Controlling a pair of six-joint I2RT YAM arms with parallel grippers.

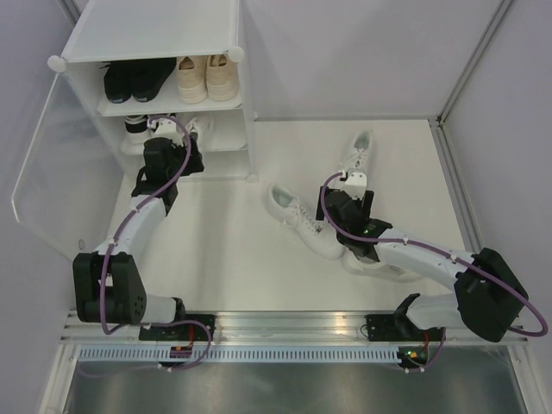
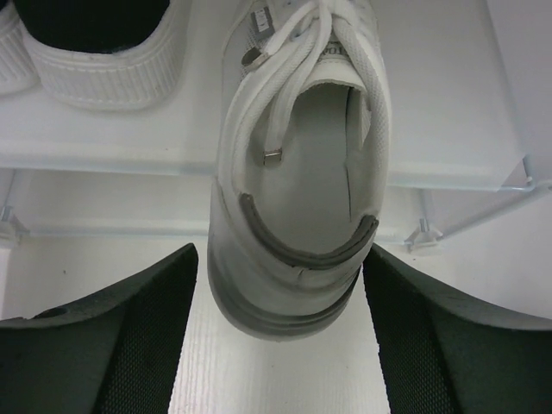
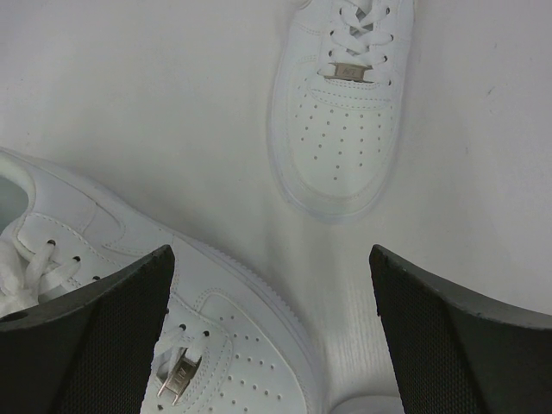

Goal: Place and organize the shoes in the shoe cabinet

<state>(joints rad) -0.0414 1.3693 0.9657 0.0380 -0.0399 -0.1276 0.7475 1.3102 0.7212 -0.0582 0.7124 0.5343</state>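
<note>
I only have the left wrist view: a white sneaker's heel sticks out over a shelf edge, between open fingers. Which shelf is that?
Observer: The middle shelf of the cabinet. The left gripper is right in front of it.
Operator: Anything stored above it?
Observer: Yes, a black pair and a beige pair stand side by side on the top shelf.
Operator: Any shoes not yet put away?
Observer: White sneakers lie on the table: one far, one nearer, and what looks like a third partly under the right arm.
</note>
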